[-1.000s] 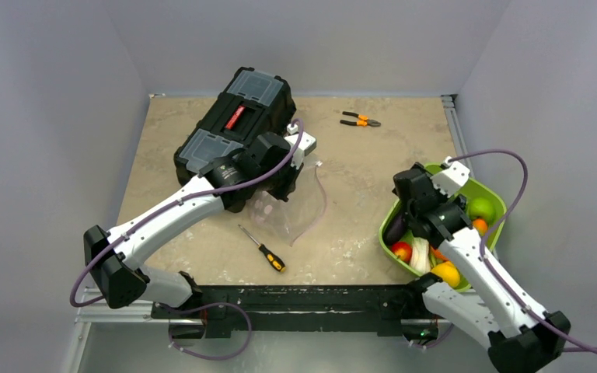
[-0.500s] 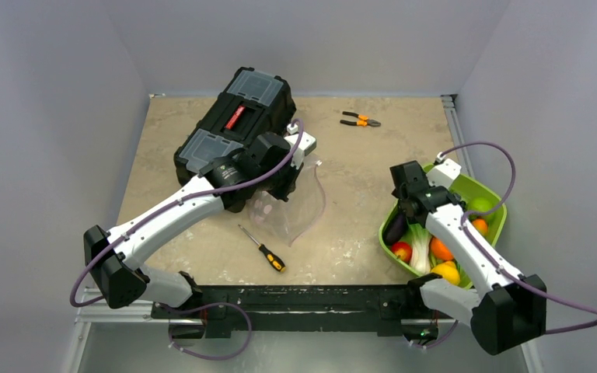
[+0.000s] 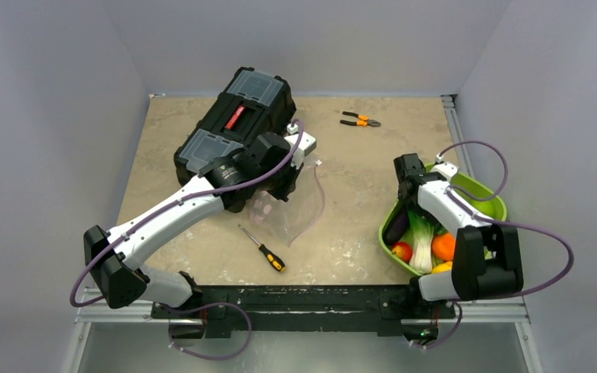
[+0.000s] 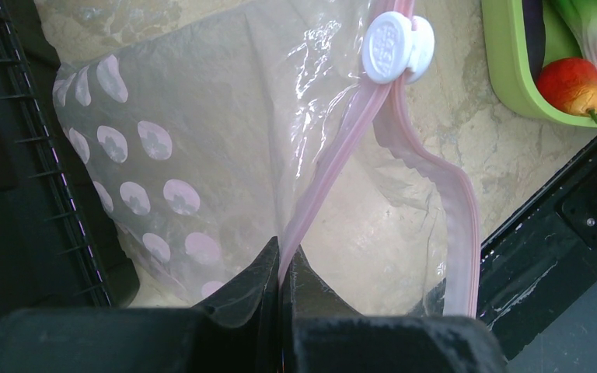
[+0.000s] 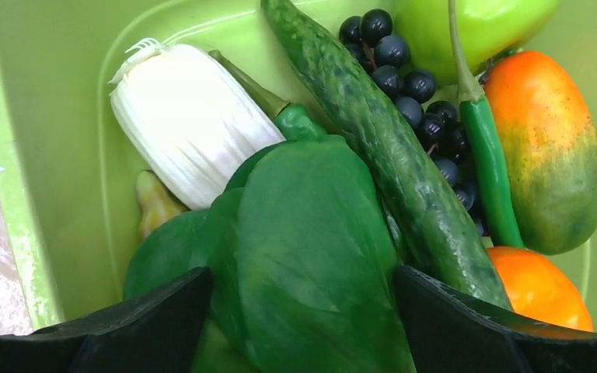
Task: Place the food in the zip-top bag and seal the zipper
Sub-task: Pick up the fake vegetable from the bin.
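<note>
left claw (image 4: 281,255) pinching zipper (image 4: 334,148), right claw (image 5: 301,273) over food (image 5: 190,124)

Two robot arms (image 3: 179,206) at one bench (image 3: 357,155). At the left gripper (image 4: 281,264): one clear zip-top bag (image 4: 225,101), with one pink zipper (image 4: 342,140) and one white slider (image 4: 392,47). Beside it: one black toolbox (image 3: 237,124) and one screwdriver (image 3: 263,249); farther off, one pair of pliers (image 3: 360,120). Beneath the right gripper (image 5: 303,311): one lime bowl (image 5: 62,116) holding one leafy green (image 5: 303,256), one cucumber (image 5: 381,148), one grape bunch (image 5: 404,70) and two orange fruits (image 5: 548,148).
</note>
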Controlling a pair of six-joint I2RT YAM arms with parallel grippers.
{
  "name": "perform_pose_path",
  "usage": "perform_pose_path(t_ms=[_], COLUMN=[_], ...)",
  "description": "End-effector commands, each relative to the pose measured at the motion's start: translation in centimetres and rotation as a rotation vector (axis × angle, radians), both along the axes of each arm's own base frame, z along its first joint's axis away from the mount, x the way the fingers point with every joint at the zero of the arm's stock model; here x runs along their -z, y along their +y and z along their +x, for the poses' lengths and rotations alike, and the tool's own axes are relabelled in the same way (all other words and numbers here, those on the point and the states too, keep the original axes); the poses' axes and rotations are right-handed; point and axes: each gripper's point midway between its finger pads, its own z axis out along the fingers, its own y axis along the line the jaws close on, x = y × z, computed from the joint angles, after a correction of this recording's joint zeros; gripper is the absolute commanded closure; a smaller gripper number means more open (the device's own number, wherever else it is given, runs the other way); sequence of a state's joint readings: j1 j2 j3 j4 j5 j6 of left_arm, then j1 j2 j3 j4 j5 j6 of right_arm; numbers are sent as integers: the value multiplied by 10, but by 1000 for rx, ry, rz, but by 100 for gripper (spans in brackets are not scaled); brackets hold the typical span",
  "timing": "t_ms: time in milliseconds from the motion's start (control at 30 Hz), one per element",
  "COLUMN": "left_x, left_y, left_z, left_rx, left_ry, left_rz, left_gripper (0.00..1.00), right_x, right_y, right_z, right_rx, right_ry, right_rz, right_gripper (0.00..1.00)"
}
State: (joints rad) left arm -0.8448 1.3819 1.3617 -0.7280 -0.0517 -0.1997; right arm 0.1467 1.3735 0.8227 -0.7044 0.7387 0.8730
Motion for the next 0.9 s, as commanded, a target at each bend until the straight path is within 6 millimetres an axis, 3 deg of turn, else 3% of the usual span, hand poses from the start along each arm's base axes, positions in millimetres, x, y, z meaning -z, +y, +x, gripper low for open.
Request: perform_pose_path(t_ms=[0, 33, 67, 100, 267, 433, 500, 567, 700, 800, 867], left_x=[-20, -20, -21, -22, -26, -45, -49, -48, -40, -35, -33], left_y=[-3, -3, -3, -3, -5, -13, -12, -12, -17, -22, -24], left_z=[2, 2, 2, 2, -1, -19, -17, -13, -9, -10, -10], left_rx=[-2, -2, -3, -2, 8, 107, 107, 99, 101, 109, 115], left_ry=[-29, -29, -30, -32, -28, 39, 57, 85, 169, 214, 230], left_rz=[-54, -55, -57, -59, -75, -171, -216, -259, -293, -309, -318], left_gripper=[100, 100, 100, 100, 100, 100, 100, 100, 100, 100, 100], right_x=[-5, -6, -8, -11, -45, -114, -144, -179, -249, -291, -315], right_y=[-2, -2, -1, -1, -4, 6, 12, 27, 79, 122, 150], right_z=[17, 16, 16, 15, 16, 23, 23, 26, 29, 25, 21], right_rx=[-3, -8, -9, -9, -33, -149, -221, -341, -689, -920, -1042], right_ry=[-32, -37, -46, -56, -161, -404, -499, -616, -866, -1005, -1079], right_rz=[-21, -17, -12, -9, -24, 21, 32, 66, 150, 241, 352], right_gripper=[33, 54, 69, 74, 83, 85, 86, 86, 90, 100, 100])
